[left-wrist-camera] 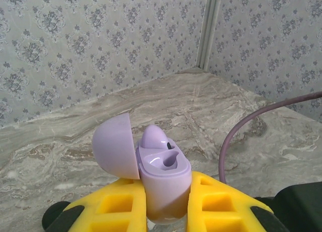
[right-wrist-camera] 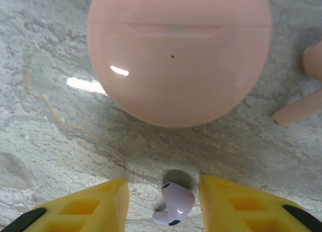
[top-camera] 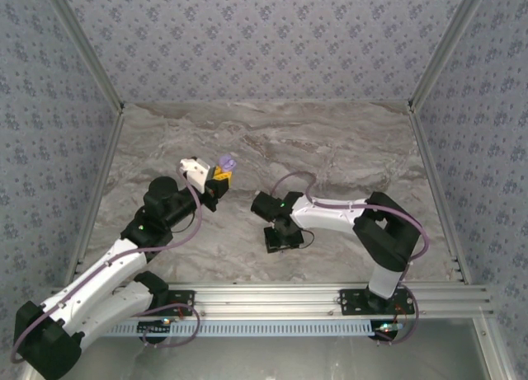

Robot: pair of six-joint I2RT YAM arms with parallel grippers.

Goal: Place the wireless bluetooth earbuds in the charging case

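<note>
The marble table (top-camera: 272, 141) is carrying both arms' work. The left gripper (top-camera: 219, 178) is hovering over the left middle of the table, its yellow fingers (left-wrist-camera: 121, 204) clamping the lilac charging case (left-wrist-camera: 163, 184) by its sides. The case is standing upright with its lid (left-wrist-camera: 114, 146) swung open to the left, and one lilac earbud (left-wrist-camera: 153, 136) is sitting in its far socket. The right gripper (top-camera: 283, 236) is pointing down at the table right of centre, jaws apart. A closed pink charging case (right-wrist-camera: 178, 56) is lying just ahead of those fingers, and a pink earbud (right-wrist-camera: 302, 108) is lying to its right. A second lilac earbud (right-wrist-camera: 175, 207) is lying on the marble between the spread fingers, closer to the right one.
</note>
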